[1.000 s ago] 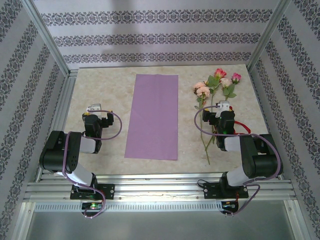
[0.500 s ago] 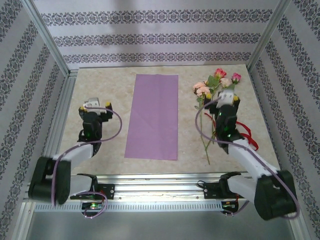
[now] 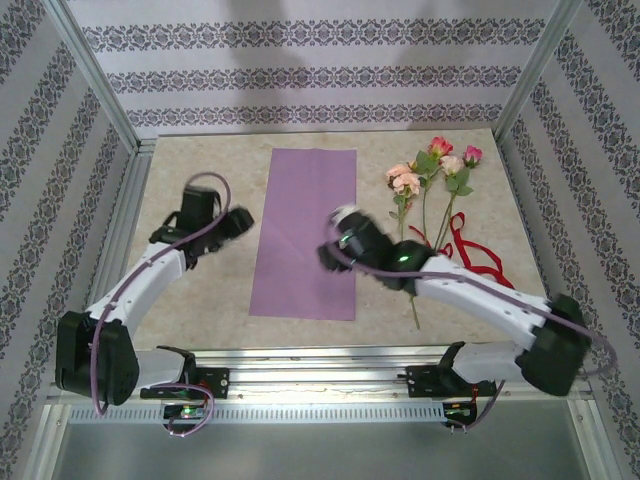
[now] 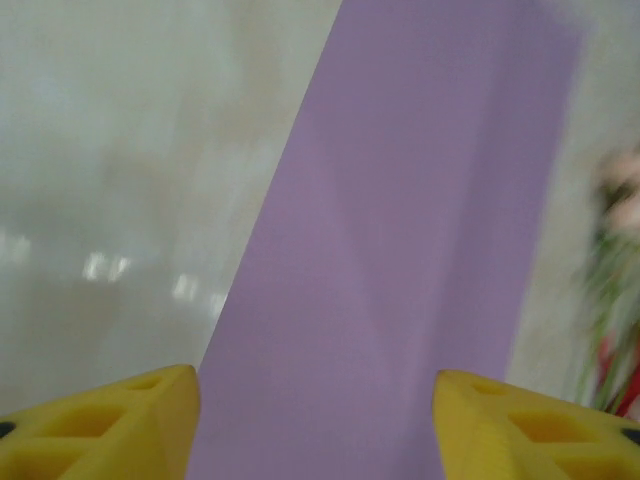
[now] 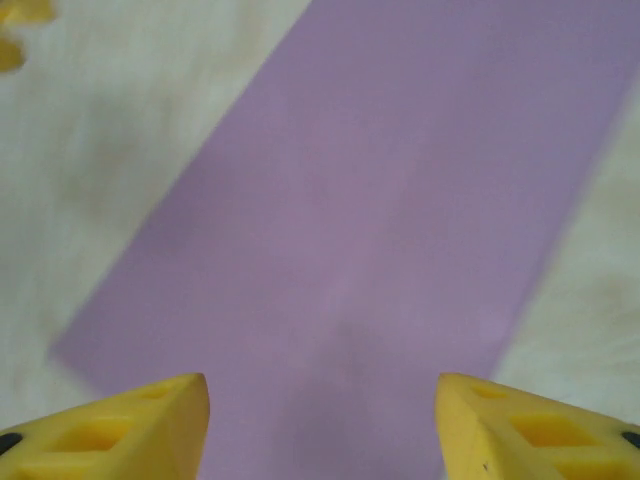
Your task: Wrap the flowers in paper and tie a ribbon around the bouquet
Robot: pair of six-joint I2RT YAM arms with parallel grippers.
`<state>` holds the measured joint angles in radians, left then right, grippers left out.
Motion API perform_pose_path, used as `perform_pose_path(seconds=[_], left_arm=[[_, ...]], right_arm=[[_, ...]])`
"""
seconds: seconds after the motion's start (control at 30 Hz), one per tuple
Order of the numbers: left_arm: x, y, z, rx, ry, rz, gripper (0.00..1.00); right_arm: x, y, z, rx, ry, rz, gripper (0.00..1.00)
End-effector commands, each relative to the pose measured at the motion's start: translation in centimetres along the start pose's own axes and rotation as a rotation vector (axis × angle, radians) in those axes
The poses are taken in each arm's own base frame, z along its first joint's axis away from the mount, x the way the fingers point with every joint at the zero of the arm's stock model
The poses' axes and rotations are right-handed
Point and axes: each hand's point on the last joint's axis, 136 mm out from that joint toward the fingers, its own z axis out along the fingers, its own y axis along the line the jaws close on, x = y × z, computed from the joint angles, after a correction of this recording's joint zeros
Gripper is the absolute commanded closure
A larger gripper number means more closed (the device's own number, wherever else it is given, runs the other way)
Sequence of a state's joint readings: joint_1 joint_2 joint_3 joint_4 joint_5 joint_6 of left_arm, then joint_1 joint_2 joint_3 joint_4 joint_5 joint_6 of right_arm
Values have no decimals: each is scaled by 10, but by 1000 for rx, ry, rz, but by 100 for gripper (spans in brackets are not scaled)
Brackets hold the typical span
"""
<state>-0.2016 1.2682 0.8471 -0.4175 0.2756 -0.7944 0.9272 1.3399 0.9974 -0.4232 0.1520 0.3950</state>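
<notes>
The lilac paper lies flat in the middle of the table. The flowers, pink and magenta roses on long green stems, lie to its right with the red ribbon beside the stems. My left gripper hangs by the paper's left edge and my right gripper over its right edge. In the left wrist view the gripper is open with the paper below. In the right wrist view the gripper is open too, above the paper, with nothing between its fingers.
The marbled table is fenced by aluminium posts and patterned walls on three sides. The left wrist view shows the blurred flowers and a bit of ribbon at its right edge. A yellow fingertip of the other gripper shows top left in the right wrist view.
Both arms have stretched inward toward the paper. The right gripper left the flower stems and swung left to the paper's right edge, uncovering the ribbon. The left gripper moved right toward the paper's left edge.
</notes>
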Motion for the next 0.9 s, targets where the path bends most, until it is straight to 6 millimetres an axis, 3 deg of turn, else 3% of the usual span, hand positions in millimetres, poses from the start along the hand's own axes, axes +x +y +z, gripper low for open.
perform_pose_path(seconds=[0.0, 0.17, 0.3, 0.4, 0.73, 0.83, 0.87], left_arm=[[81, 43, -5, -113, 293, -153, 42], [109, 59, 4, -94, 346, -220, 53], [117, 66, 8, -97, 352, -249, 56], [118, 69, 12, -103, 356, -258, 58], [115, 66, 12, -86, 340, -259, 63], [113, 64, 10, -78, 333, -261, 63], [113, 64, 9, -75, 331, -261, 63]], right_arm=[[54, 37, 24, -35, 217, -88, 39], [78, 58, 80, -1, 386, -88, 40], [81, 71, 109, 30, 418, -136, 42], [83, 71, 124, 59, 440, -140, 50], [111, 47, 150, 136, 534, -116, 84], [109, 42, 150, 135, 532, -101, 99], [107, 41, 149, 137, 524, -102, 100]])
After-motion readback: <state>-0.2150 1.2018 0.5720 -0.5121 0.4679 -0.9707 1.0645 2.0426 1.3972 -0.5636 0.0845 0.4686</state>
